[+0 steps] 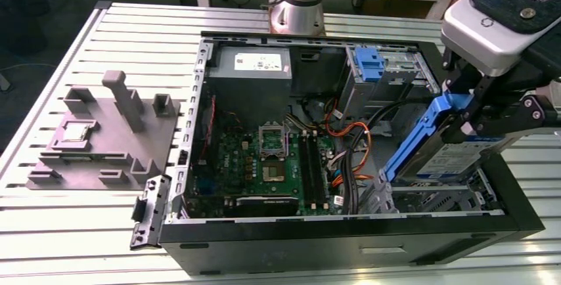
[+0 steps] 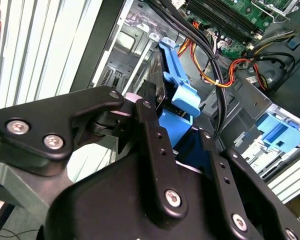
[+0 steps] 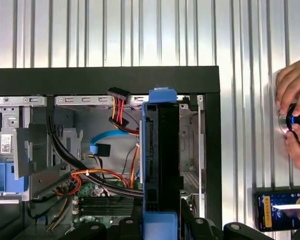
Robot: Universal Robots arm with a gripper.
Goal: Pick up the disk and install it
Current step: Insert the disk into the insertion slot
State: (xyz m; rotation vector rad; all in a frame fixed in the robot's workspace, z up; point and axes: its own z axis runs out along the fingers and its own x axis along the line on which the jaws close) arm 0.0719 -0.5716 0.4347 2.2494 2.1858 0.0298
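Observation:
The disk [image 1: 453, 159], a silver-grey drive with a white-and-blue label in a blue carrier frame, hangs tilted over the drive bay [image 1: 438, 198] at the front corner of the open computer case, on the exterior view's right. Its lower end is inside the case wall. My gripper [image 1: 477, 119] is opening around its upper part. In the first wrist view the disk [image 3: 162, 160] stands edge-on between the black fingers [image 3: 190, 227], just inside the case's black side wall. In the second wrist view the blue carrier [image 2: 181, 95] sticks out past my gripper [image 2: 177, 120] toward the metal bay.
Orange and black cables [image 1: 355, 150] run beside the bay, next to the motherboard [image 1: 263, 167]. A bare blue bracket [image 1: 368, 65] sits in the upper cage. A grey fixture [image 1: 105, 134] with a small chip lies left of the case. A person's hands [image 3: 295, 105] and a phone [image 3: 282, 207] are on the slatted table.

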